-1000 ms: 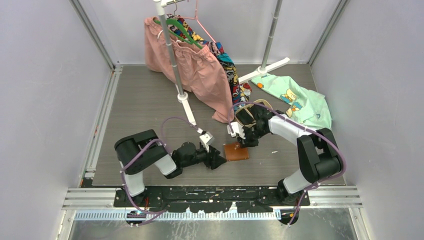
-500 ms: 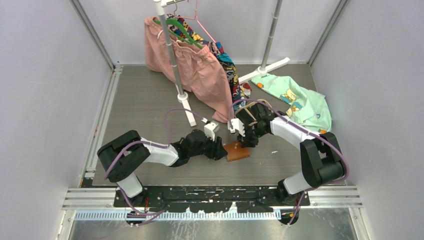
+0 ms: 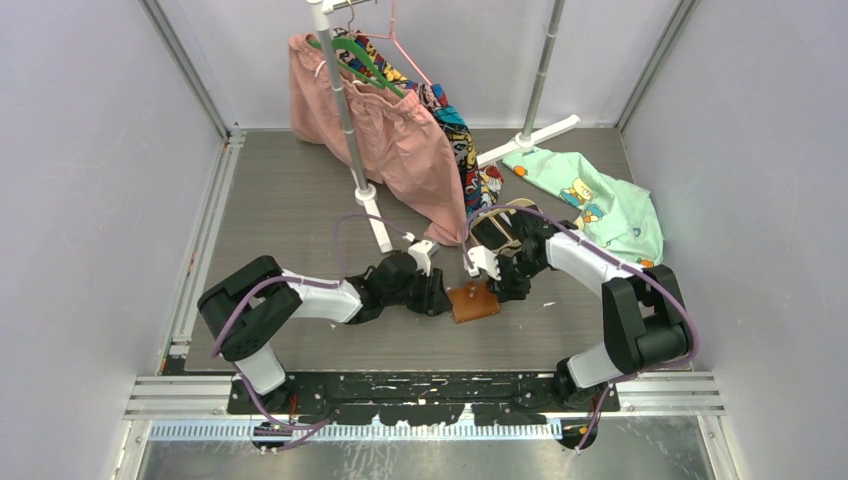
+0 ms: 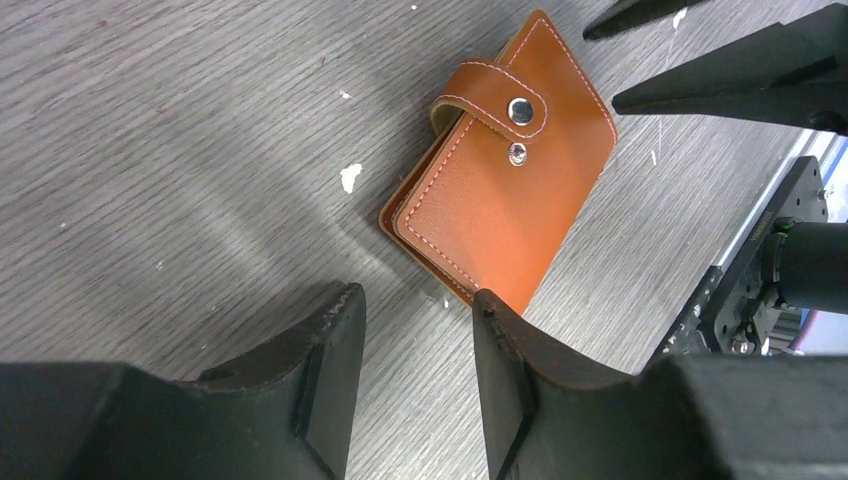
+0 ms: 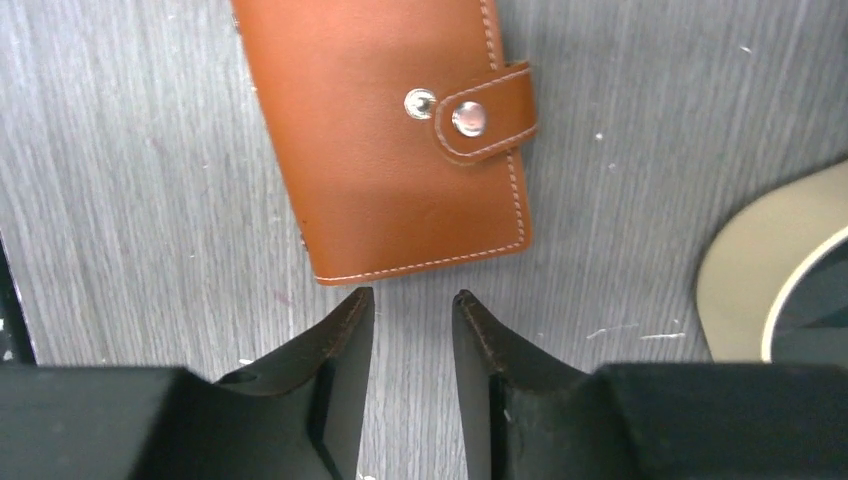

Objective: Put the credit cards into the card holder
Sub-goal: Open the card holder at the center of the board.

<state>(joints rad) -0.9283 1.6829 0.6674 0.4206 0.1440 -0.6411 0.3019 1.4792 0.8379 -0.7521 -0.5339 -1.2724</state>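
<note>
– Grey wood-grain tabletop [image 3: 290, 200] first: what do you have on it?

– Largest, at the upper middle of the top view, you have a pink garment [image 3: 375, 140] hanging from a white rack. A mint-green garment [image 3: 600, 205] lies crumpled at the upper right.

– And your arms?

– Both reach toward the centre of the frame. Your left hand [image 3: 440, 298] comes in from the left and your right hand [image 3: 508, 290] from the upper right, with the card holder [image 3: 473, 302] between them.

– Are your hands gripping anything?

– No. In the left wrist view your left hand [image 4: 415, 300] is released, its fingers narrowly parted with only bare tabletop between them. Their tips are just beside the near corner of the card holder [image 4: 505, 215]. Your right hand [image 5: 412, 300] is released too, with a slim gap between its fingers. It sits just below the lower edge of the card holder [image 5: 385, 150] in that frame, not touching it.

– How does the card holder lie?

– It lies flat on the tabletop, folded shut, tan-brown leather with pale stitching. Its strap wraps over the cover.

– Anything beside it?

– A beige object [image 5: 760, 260] shows at the right edge of the right wrist view, apart from the holder. You cannot make out its dark inside.

– Smallest?

– The silver snap [image 4: 519, 111] on the strap sits just beside a second silver stud on the cover. It is not fastened.
</note>
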